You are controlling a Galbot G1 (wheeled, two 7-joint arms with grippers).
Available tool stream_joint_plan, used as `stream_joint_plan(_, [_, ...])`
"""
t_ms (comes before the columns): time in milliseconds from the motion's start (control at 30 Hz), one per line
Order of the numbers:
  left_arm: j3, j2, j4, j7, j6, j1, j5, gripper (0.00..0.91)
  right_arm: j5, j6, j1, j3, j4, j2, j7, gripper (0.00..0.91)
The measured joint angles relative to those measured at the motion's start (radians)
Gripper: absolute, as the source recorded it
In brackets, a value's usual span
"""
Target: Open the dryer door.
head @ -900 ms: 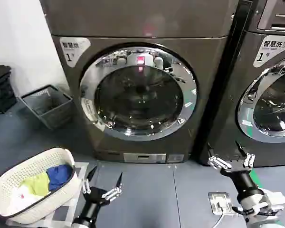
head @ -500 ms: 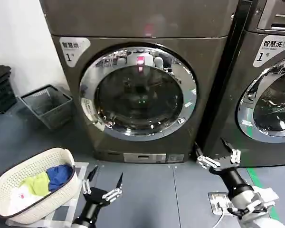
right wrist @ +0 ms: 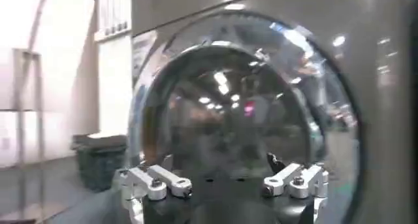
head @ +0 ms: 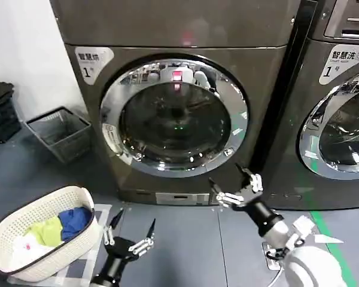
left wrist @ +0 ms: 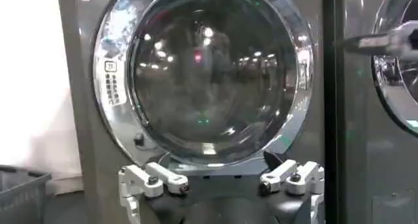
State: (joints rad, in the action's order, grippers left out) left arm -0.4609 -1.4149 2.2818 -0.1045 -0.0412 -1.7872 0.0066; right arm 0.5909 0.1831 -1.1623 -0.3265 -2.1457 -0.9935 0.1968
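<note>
Dryer door (head: 175, 115) sits shut and flush on the front of the dark grey machine (head: 173, 36), centre of the head view; chrome ring whole, dark glass mostly reflections, so the drum behind it is hard to make out. Right gripper (head: 234, 186) is raised in front of the machine's lower panel, at about 5 o'clock from the door's centre, just below the ring and apart from it; jaws spread wide, nothing between them. Its arm runs off toward the 5 o'clock corner of the head view, partly cut by the edge. In the right wrist view the same gripper (right wrist: 222, 179) faces the door (right wrist: 241, 114), glass blurred with ceiling-light glare. Left gripper (head: 130, 236) hangs low over the floor at 7 o'clock from the door, well apart from it, jaws released and empty; its wrist view (left wrist: 219, 178) frames the door (left wrist: 202, 68) square on. Neighbouring machine (head: 341, 72) at 3 o'clock is cropped by the frame. White laundry basket (head: 24, 224) with coloured cloth sits at 8 o'clock, its near rim in view; a dark wire basket (head: 63, 133) stands at 9 o'clock.
</note>
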Motion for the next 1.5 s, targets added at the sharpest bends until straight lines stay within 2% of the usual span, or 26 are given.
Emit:
stream_joint_plan(200, [-0.005, -0.001, 0.014, -0.008, -0.004, -0.004, -0.002, 0.907, 0.065, 0.003, 0.143, 0.099, 0.067, 0.030, -0.010, 0.907])
stream_joint_plan(500, [-0.009, -0.007, 0.025, -0.009, -0.007, -0.020, 0.001, 0.907, 0.210, 0.039, 0.329, 0.230, 0.145, 0.046, 0.010, 0.907])
stream_joint_plan(700, [-0.010, -0.010, 0.030, -0.010, -0.012, -0.030, 0.005, 0.907, 0.253, 0.050, 0.423, 0.292, 0.195, 0.043, 0.038, 0.907])
stream_joint_plan(1500, [-0.020, -0.010, 0.043, -0.016, -0.018, -0.043, 0.010, 0.907, 0.259, 0.035, 0.697, 0.496, 0.423, -0.063, 0.043, 0.907])
